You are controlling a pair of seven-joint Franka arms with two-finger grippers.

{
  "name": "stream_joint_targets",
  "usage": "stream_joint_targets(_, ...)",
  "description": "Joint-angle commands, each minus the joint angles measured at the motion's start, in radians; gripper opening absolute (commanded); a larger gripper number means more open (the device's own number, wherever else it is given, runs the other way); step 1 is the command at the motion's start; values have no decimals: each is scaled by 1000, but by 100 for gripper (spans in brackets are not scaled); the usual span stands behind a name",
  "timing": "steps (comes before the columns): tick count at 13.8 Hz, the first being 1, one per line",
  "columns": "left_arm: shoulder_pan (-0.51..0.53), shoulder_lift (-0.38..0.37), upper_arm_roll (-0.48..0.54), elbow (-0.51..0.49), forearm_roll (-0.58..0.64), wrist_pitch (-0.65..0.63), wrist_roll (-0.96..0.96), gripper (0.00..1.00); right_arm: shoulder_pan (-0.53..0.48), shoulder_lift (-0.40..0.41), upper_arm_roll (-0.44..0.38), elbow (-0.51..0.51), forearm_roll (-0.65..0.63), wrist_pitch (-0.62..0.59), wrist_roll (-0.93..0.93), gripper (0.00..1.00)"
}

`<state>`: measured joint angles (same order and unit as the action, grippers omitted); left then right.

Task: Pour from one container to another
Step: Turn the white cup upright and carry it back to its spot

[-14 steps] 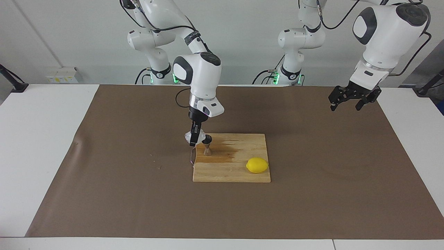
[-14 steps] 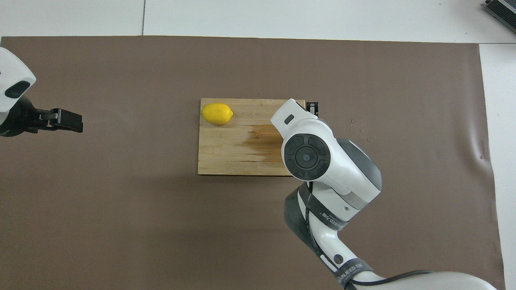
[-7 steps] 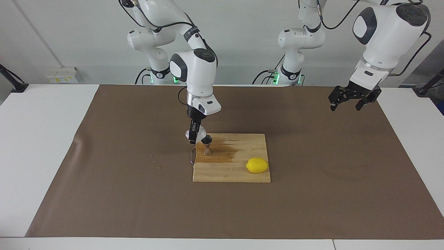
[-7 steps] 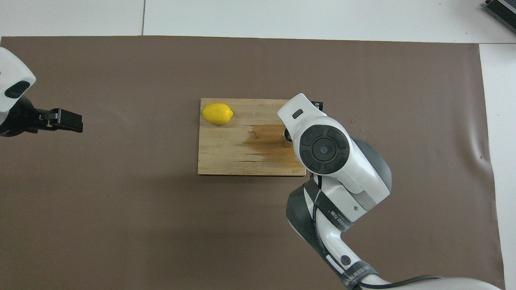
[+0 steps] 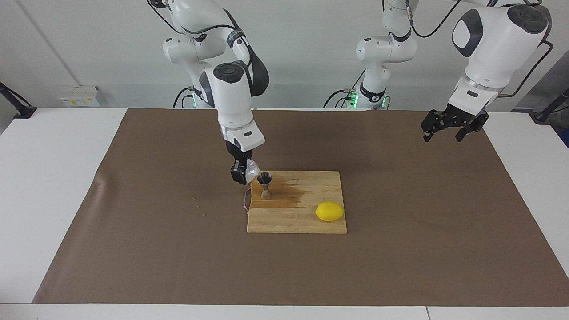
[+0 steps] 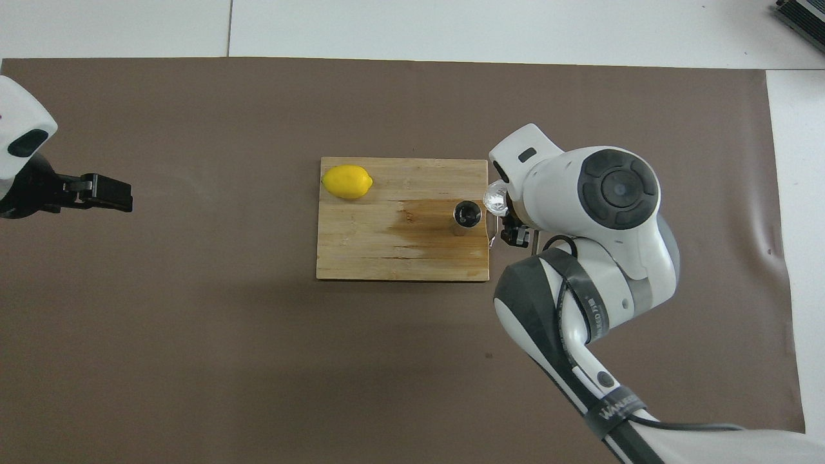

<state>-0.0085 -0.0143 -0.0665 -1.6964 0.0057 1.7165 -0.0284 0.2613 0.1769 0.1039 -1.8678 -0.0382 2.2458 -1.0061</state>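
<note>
Glass cup [image 5: 251,168], clamped in the right gripper [image 5: 242,174], hung tilted over the cutting board's [image 5: 297,218] edge just beside the upright steel jigger [image 5: 265,185] standing on that board, while the left gripper [image 5: 449,126], fingers apart, waited above the brown mat [image 5: 133,222].

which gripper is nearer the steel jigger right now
Right. The right gripper holds the glass cup in the air just beside the jigger on the cutting board. The left gripper waits in the air over the mat's edge at the left arm's end.
</note>
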Motion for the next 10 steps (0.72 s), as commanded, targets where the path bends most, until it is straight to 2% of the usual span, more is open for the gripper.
stream_joint_targets(1, 1, -21, 2, -23, 8, 8, 5, 100, -52, -17, 7, -19, 81, 12, -75, 35)
stream_joint_targets(3, 1, -21, 2, -23, 8, 8, 5, 100, -94, -22, 8, -34, 93, 14, -117, 36)
stream_joint_targets(6, 1, -21, 2, -23, 8, 8, 5, 100, -145, -31, 8, -98, 185, 41, -187, 36)
stream_joint_targets(8, 1, -21, 2, -23, 8, 8, 5, 100, -206, -24, 8, -158, 266, 150, -335, 37)
stream_joint_targets(10, 1, -21, 2, -23, 8, 9, 5, 100, -241, 5, 7, -168, 386, 179, -492, 38)
